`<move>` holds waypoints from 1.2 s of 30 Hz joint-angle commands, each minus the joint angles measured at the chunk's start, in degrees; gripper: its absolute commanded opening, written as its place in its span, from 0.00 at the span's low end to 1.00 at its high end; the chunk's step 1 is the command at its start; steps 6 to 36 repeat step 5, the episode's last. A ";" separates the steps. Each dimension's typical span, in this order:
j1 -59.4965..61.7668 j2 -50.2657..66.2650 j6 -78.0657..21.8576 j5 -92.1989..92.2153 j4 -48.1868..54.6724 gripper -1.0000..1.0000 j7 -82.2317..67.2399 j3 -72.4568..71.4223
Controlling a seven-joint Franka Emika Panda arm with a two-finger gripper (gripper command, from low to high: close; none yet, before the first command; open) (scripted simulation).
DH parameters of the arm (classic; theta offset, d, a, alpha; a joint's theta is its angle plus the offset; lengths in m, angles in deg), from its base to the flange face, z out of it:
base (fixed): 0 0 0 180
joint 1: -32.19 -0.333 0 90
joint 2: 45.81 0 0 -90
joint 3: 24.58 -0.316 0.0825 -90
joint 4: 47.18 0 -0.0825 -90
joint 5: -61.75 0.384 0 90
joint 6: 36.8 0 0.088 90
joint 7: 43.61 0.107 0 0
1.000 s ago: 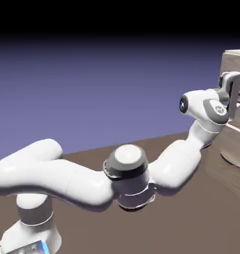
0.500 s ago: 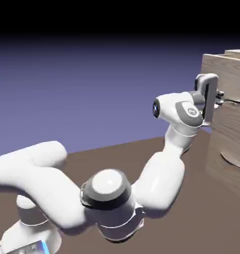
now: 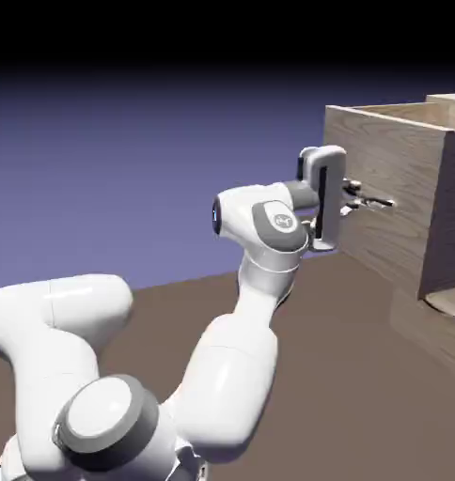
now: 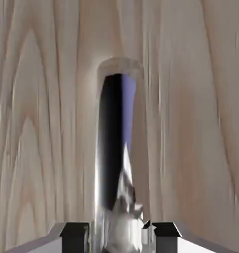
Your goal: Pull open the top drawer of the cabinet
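Note:
The top drawer (image 3: pixel 391 169), a light wood-grain box, stands pulled far out of the cabinet (image 3: pixel 449 101) toward the exterior view's left. My gripper (image 3: pixel 361 199) is shut on the handle (image 3: pixel 378 201) at the drawer's front panel. In the hand view the front panel (image 4: pixel 42 99) fills the picture. The shiny curved handle (image 4: pixel 114 148) runs up from between my two grey fingertips (image 4: pixel 74 232), and my gripper (image 4: pixel 119 233) is closed around its lower end.
Below the pulled-out drawer, the cabinet's lower front (image 3: pixel 433 324) shows at the right edge with a curved handle (image 3: pixel 447 302) on it. The brown table top (image 3: pixel 344 376) lies beneath my arm (image 3: pixel 241 348), which bends back toward the lower left.
My hand has drawn back toward the exterior view's left, staying shut on the handle. The top drawer has slid out of the cabinet with it, and the elbow has dropped lower.

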 commanded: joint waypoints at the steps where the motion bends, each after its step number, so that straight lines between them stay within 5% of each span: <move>1: 0.99 -0.19 -0.14 0.55 -1.07 0.00 -0.13 -0.15; 2: 1.00 -0.19 -0.14 0.55 -1.07 1.00 -0.13 -0.15; 36: 5.15 -0.41 0.06 2.29 -4.95 1.00 0.21 -0.99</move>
